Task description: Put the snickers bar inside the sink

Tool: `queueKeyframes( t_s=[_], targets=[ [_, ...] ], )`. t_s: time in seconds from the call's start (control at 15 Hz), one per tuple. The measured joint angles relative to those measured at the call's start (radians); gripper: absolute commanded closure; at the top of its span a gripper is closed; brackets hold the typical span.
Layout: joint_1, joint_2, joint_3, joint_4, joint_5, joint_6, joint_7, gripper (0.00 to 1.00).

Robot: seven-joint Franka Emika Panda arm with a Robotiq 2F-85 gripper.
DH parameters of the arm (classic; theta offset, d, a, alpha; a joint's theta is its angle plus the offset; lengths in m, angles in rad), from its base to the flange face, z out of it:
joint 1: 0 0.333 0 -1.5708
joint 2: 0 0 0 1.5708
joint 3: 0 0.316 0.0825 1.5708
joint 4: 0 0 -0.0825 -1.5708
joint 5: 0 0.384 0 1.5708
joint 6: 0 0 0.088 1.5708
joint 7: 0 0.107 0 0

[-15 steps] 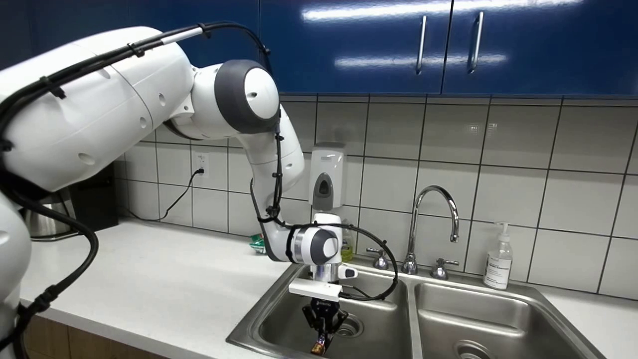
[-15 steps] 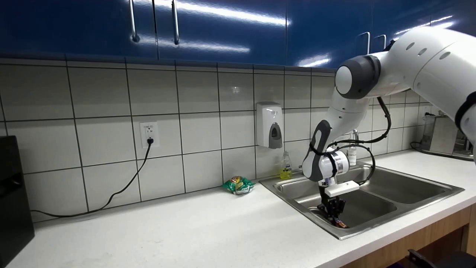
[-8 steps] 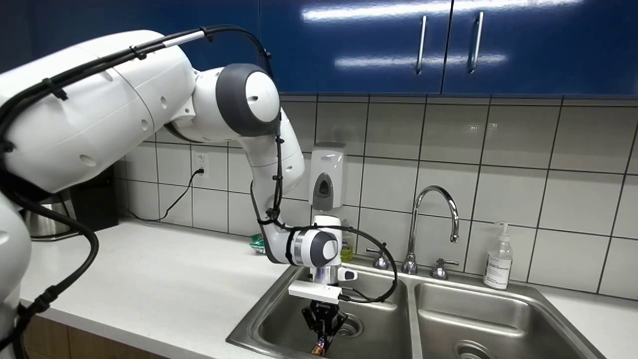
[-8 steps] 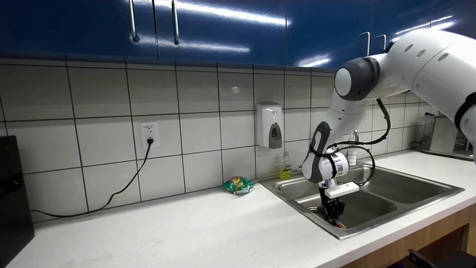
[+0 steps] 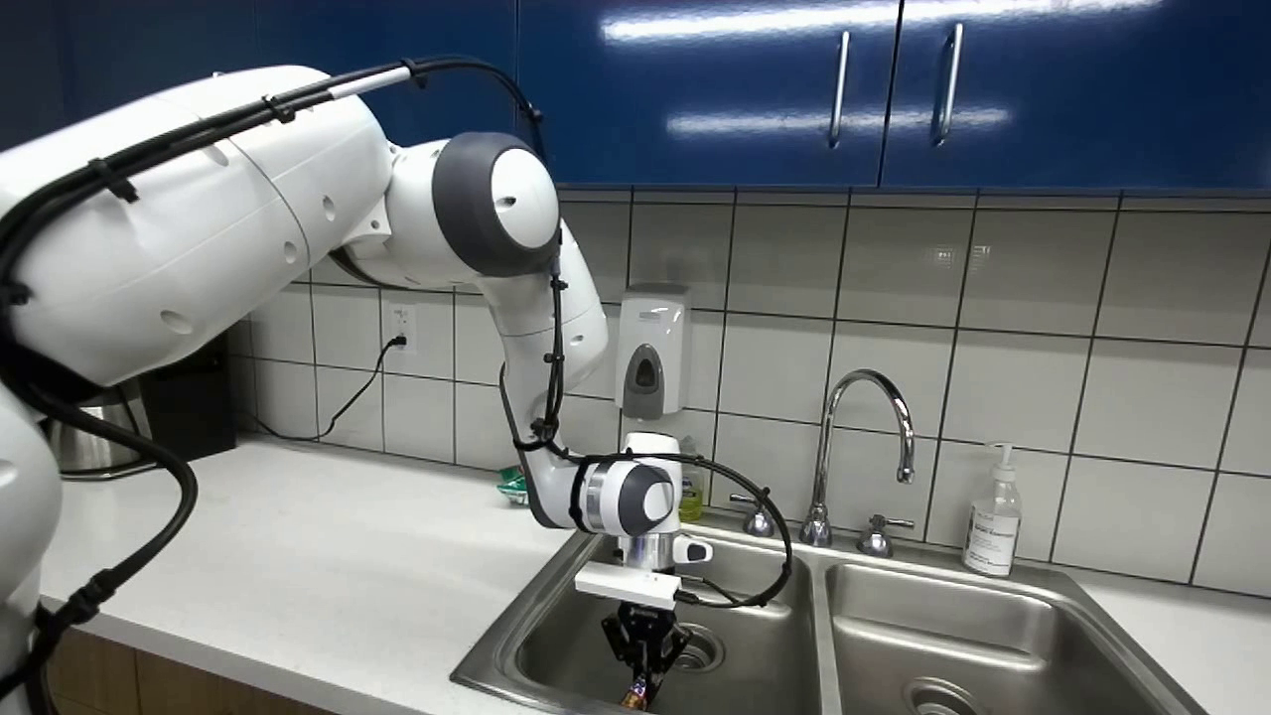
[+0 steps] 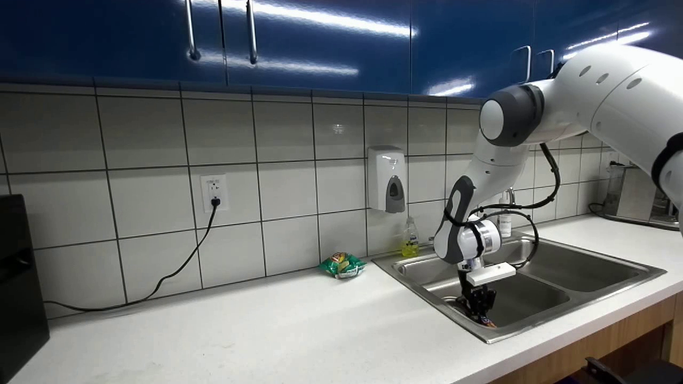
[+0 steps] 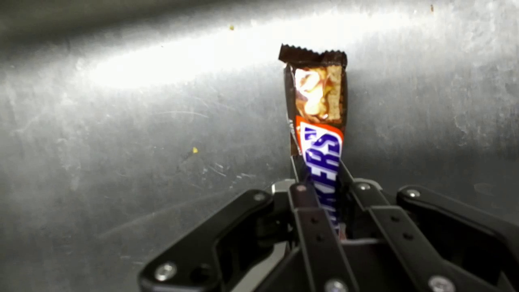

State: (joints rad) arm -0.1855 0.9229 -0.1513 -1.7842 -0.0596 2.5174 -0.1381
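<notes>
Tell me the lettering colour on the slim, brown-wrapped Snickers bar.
The Snickers bar has purple-blue lettering on white, clearest in the wrist view.

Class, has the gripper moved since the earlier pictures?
Yes: in an exterior view, the gripper has moved slightly down, farther below the fixed wall dispenser.

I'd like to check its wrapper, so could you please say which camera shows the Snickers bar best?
The wrist view: the Snickers bar shows large, some lettering readable, though the pincer partly covers it. Both exterior views show only a small part of it below the pincer.
</notes>
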Motion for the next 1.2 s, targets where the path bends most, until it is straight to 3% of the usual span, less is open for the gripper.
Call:
queueKeyframes(
  t_s=[0.07, 0.13, 0.2, 0.67, 0.8, 1.2],
  targets=[
    [0.000, 0.000, 0.000, 0.000, 0.000, 0.000, 0.000, 0.96],
    [0.000, 0.000, 0.000, 0.000, 0.000, 0.000, 0.000, 0.59],
    [-0.001, 0.000, 0.000, 0.001, 0.000, 0.000, 0.000, 0.58],
    [-0.001, 0.001, 0.000, 0.003, 0.001, 0.000, 0.000, 0.05],
    [-0.001, 0.001, 0.000, 0.008, 0.001, 0.000, 0.000, 0.00],
    [-0.001, -0.005, 0.000, 0.022, 0.001, 0.000, 0.000, 0.00]
  ],
)
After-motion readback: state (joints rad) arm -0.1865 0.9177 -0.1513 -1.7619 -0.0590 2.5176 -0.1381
